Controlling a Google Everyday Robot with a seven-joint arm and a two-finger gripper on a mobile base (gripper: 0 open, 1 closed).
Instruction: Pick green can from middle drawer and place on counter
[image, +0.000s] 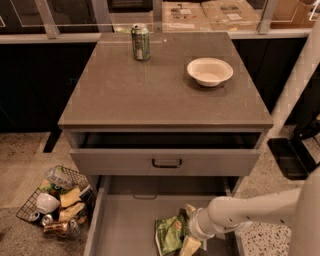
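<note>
A crumpled green foil snack bag (169, 233) lies flat on the floor of the open middle drawer (125, 225), right of centre near the front. My gripper (189, 228) reaches in from the right on a white arm. It is at the bag's right edge, with its pale fingers (190, 210) spread apart, one behind and one in front of that edge. The bag still rests on the drawer floor. The counter (160, 95) is the grey-brown top above.
An upright green-and-silver drink can (140, 42) and a white bowl (210, 71) stand on the counter. The drawer above, with a black handle (166, 163), is slightly open. A wire basket of rubbish (55, 202) sits on the floor at left.
</note>
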